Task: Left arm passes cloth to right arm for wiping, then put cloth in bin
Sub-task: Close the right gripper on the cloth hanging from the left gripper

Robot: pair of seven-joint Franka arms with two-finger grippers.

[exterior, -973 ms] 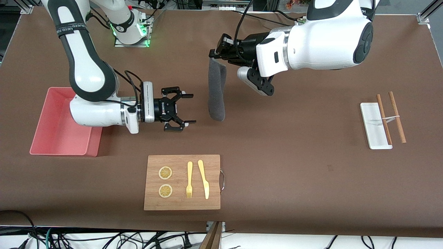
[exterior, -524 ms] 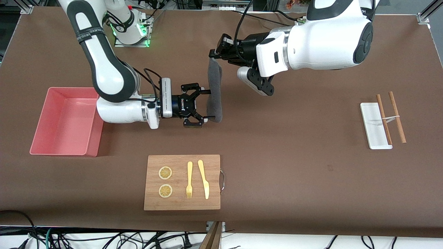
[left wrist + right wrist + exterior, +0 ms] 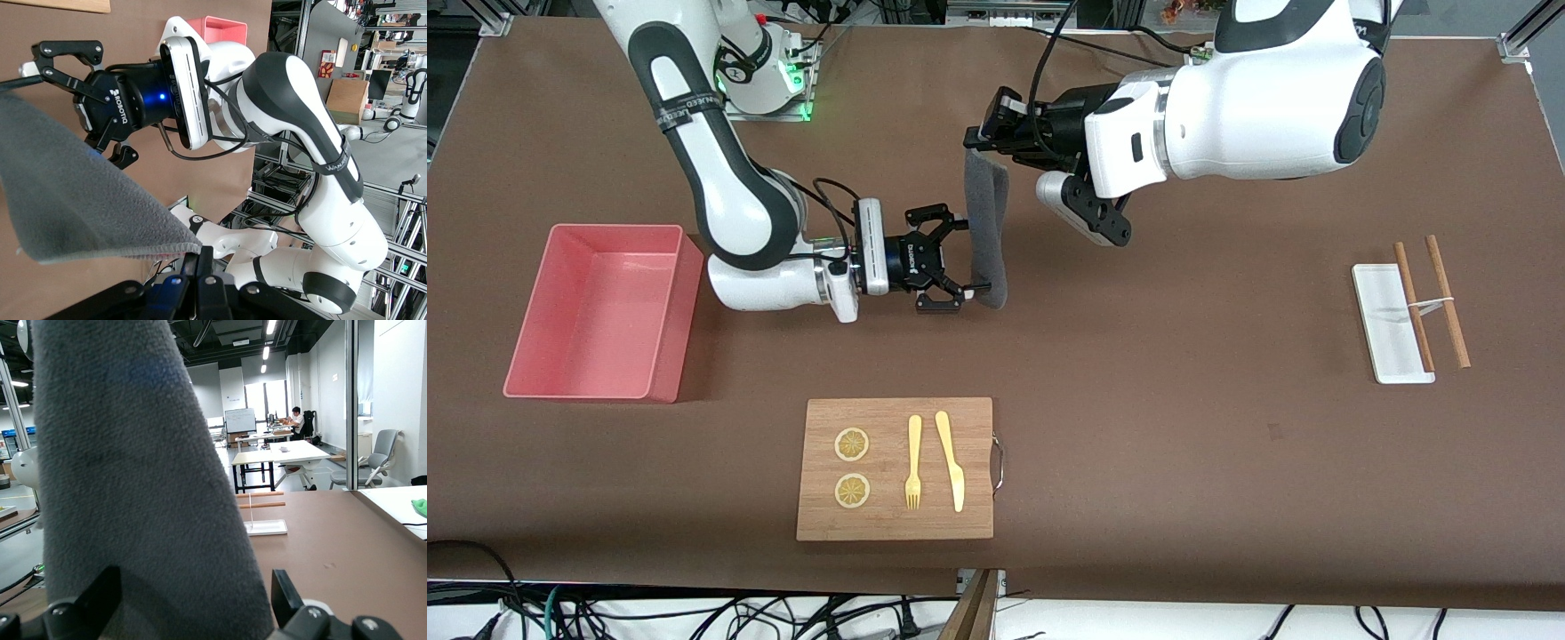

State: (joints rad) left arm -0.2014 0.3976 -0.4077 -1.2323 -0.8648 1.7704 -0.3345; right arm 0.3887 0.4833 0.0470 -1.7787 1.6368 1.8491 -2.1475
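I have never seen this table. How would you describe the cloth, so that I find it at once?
Start at the wooden cutting board at the table edge nearest the front camera. Above the bare brown table farther from the camera than that board, the left pincer holds the cloth by its top edge, and the open right pincer surrounds its lower part. It is the only soft, dark grey, hanging thing.
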